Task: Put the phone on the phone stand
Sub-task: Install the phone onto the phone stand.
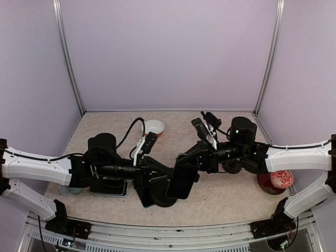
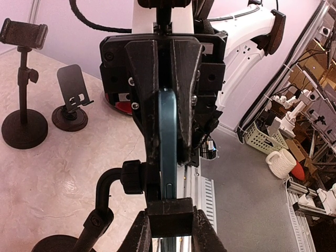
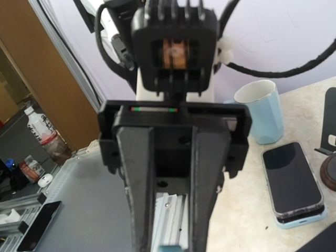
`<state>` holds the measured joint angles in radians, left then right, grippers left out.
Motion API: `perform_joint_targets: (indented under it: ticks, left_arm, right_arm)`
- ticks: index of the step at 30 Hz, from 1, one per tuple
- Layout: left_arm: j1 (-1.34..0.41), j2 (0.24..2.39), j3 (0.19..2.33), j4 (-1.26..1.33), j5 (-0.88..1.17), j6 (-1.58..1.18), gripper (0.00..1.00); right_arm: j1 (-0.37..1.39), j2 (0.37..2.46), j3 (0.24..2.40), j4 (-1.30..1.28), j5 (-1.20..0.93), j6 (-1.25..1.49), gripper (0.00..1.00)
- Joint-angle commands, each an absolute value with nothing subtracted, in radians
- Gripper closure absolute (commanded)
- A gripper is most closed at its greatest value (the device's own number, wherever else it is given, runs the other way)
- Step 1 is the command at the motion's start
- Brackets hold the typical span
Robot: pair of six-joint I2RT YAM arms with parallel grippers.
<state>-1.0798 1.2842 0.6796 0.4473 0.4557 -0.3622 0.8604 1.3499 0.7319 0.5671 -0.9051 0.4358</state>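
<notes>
The phone [image 2: 168, 121], teal-edged with a dark face, stands on edge between the fingers of my left gripper, which is shut on it. Its middle sits in the black clamp [image 2: 170, 216] of the phone stand [image 2: 105, 197]. My right gripper is nearly shut beside that clamp. From above, the phone [image 1: 181, 184] hangs over the stand's round base [image 1: 164, 201], with the left gripper [image 1: 167, 177] and right gripper [image 1: 190, 164] meeting there. In the right wrist view only a teal sliver of the phone [image 3: 170, 248] shows at the fingertips.
A second clamp stand [image 2: 22, 79] and a small desk stand [image 2: 71, 89] stand further off. A blue mug [image 3: 260, 113] and stacked phones [image 3: 293, 181] lie on the left side. A white bowl [image 1: 154, 126] is at the back, a red dish [image 1: 276, 181] at the right.
</notes>
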Motion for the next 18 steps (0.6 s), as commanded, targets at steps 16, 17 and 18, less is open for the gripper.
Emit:
perform_joint_targets:
  ticks: [16,17,18]
  left_arm:
    - [-1.079,1.271,0.731,0.535,0.491,-0.355,0.7]
    - [-1.08,1.272,0.731,0.535,0.491,-0.354,0.69]
    - [-1.08,1.274,0.73,0.536,0.491,-0.354,0.67]
  right_arm:
    - [0.841,1.391,0.741,0.44,-0.851,0.4,1.0]
    - [0.839,1.391,0.74,0.441,-0.851,0.401,1.0]
    - [0.84,1.391,0.738,0.442,-0.851,0.4,1.0]
